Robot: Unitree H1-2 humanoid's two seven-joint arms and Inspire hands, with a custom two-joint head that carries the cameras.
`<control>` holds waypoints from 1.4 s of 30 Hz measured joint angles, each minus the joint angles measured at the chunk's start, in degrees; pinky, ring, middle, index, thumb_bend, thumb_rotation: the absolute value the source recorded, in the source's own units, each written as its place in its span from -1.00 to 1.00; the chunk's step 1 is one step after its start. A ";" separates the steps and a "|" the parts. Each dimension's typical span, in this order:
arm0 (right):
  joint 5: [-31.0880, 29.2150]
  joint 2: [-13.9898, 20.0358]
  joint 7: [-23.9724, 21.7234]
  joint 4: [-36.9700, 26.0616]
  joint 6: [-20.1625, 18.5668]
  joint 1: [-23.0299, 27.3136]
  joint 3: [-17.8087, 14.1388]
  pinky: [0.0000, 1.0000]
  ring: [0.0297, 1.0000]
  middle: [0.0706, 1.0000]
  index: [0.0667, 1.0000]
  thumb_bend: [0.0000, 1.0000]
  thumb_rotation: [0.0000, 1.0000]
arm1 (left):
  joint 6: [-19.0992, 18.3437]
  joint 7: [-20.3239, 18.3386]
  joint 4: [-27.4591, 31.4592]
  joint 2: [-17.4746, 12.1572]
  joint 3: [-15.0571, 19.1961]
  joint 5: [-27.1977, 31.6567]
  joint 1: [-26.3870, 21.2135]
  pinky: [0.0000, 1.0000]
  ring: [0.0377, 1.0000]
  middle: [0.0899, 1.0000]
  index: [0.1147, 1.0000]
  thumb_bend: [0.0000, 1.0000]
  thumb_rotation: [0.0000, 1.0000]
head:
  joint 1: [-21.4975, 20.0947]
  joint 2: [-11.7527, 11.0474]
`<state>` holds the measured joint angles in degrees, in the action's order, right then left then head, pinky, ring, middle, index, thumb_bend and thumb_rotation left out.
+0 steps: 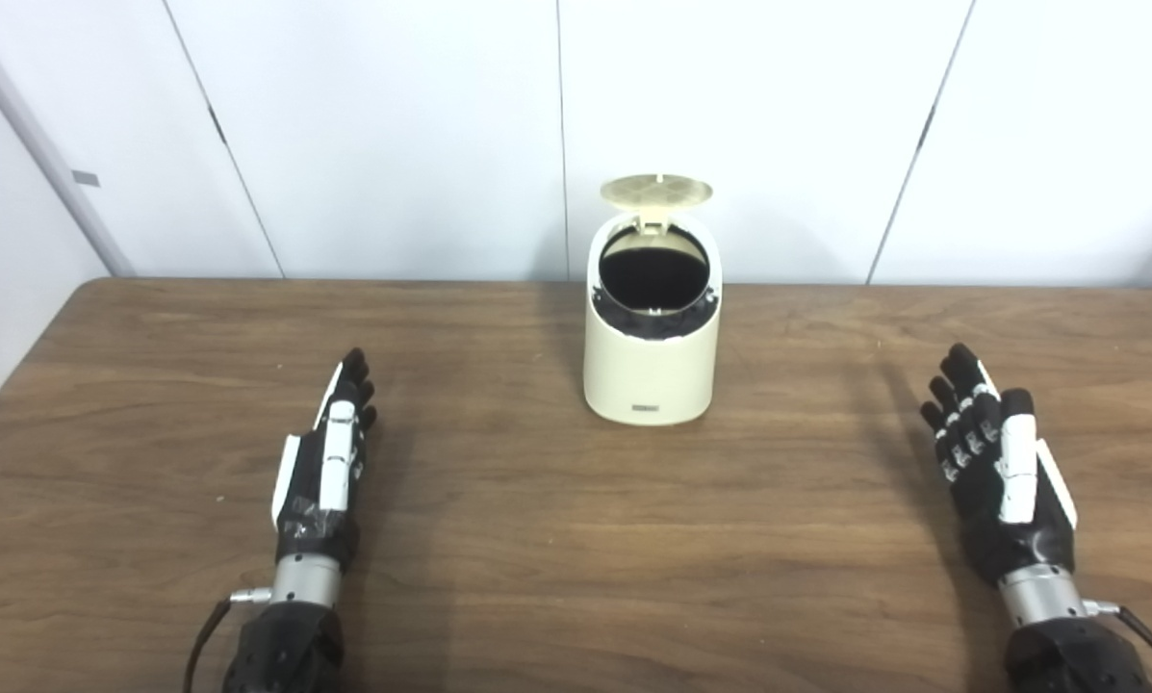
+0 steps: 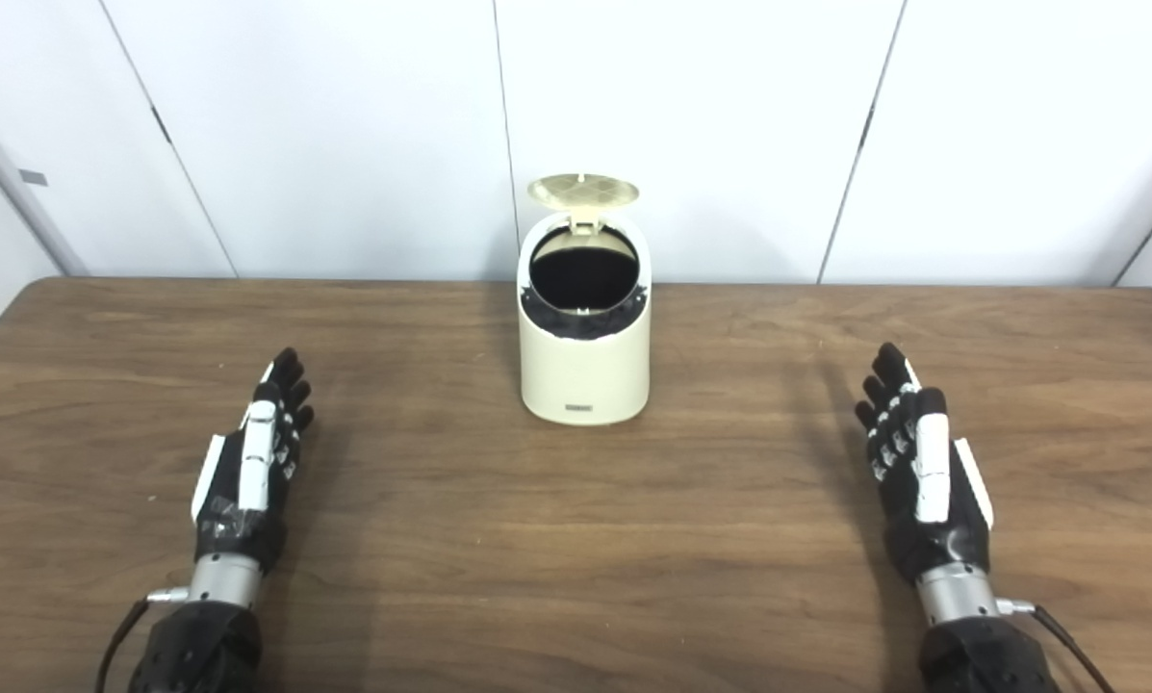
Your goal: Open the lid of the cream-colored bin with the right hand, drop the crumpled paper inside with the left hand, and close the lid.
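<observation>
A cream-colored bin (image 1: 649, 356) stands upright on a brown wooden table (image 1: 576, 539), toward the table's far edge and roughly midway between its two sides, with white wall panels (image 1: 393, 125) close behind it. The bin's round lid (image 1: 656, 190) is raised on a hinge at the back of the rim and stands above the opening, its underside turned toward the cameras. Below the lid the slanted round mouth (image 1: 653, 271) of the bin is uncovered and looks dark inside; what lies in there cannot be told. A small label (image 1: 646, 409) sits low on the front of the bin. The left hand (image 1: 328, 462) hangs well above the table, nearer than the bin and well off to its left, turned on edge with the thumb side up; its fingers (image 1: 356, 380) are stretched out straight, pressed close together and point toward the far wall, holding nothing. The right hand (image 2: 920, 472) is nearer than the bin and well off to its right, palm facing inward toward the bin's side; its fingers (image 2: 885, 375) are also straight, slightly fanned apart at the tips, and hold nothing. Neither hand touches the bin. No crumpled paper shows on the table or in either hand.
</observation>
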<state>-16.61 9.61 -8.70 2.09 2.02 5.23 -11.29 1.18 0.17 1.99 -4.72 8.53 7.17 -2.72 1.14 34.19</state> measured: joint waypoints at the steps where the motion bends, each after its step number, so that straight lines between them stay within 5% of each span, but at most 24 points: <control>1: 0.00 0.00 0.00 -0.01 0.00 -0.01 0.00 1.00 1.00 1.00 0.94 0.16 1.00 | 0.00 -0.01 0.23 0.00 0.09 0.14 0.10 1.00 1.00 1.00 1.00 -0.21 0.99 | -0.09 0.00; 21: 7.79 1.35 1.57 -3.36 -2.53 1.10 3.35 0.93 0.92 0.93 0.83 0.15 1.00 | 0.08 -0.42 -0.31 0.15 0.60 0.27 0.38 0.99 0.99 1.00 1.00 -0.18 0.86 | -1.93 -1.14; 29: 17.16 3.39 2.76 -8.18 -8.04 5.60 6.57 0.85 0.88 0.91 0.79 0.20 1.00 | 1.77 -0.23 -1.03 0.54 0.44 -0.27 0.54 0.98 0.98 0.99 1.00 -0.14 0.76 | -3.08 -2.63; 42: 26.18 4.99 2.52 -8.29 -8.90 14.03 10.93 0.89 0.92 0.90 0.80 0.27 1.00 | 3.98 -0.48 -1.53 0.57 -0.01 -0.45 0.55 1.00 1.00 1.00 1.00 -0.20 0.71 | -3.60 -4.30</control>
<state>9.58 14.60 -6.17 -6.20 -6.88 19.26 -0.35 5.16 -0.31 0.46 -4.15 8.52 6.73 -2.17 -2.46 29.89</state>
